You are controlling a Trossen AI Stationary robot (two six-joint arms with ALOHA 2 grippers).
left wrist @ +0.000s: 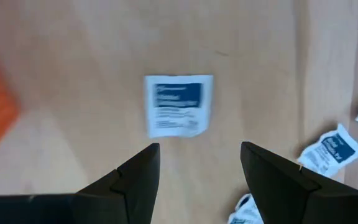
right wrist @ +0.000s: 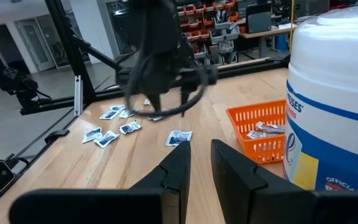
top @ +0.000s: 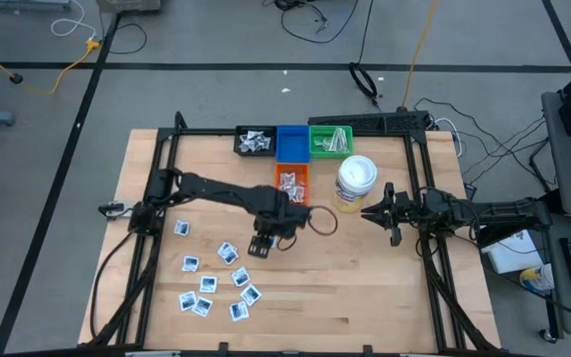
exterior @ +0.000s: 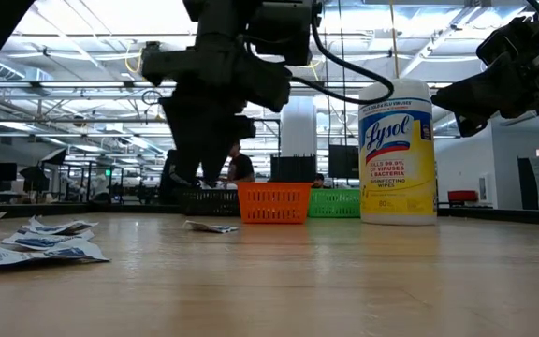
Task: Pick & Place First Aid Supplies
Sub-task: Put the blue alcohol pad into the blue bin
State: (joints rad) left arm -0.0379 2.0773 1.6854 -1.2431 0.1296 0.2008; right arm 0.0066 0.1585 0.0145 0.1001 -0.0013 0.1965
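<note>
The left gripper (top: 263, 246) hangs over the middle of the wooden table (top: 365, 297), its 2 fingers (left wrist: 135, 180) spread apart and holding nothing. Directly below it lies 1 white packet (left wrist: 179, 106) with blue print, flat on the wood and clear of both fingertips; the same packet (exterior: 211, 227) shows from table height lying just in front of the orange basket (top: 292, 180). A scatter of about 10 more packets (top: 216, 283) sits on the table's left-front area, well apart from the bins. The black bin (top: 254, 142), blue bin (top: 290, 144) and green bin (top: 330, 140) line the far edge. The right gripper (top: 373, 212) waits beside the Lysol wipes canister (top: 355, 183), its fingers (right wrist: 179, 165) nearly together with a narrow gap, empty.
</note>
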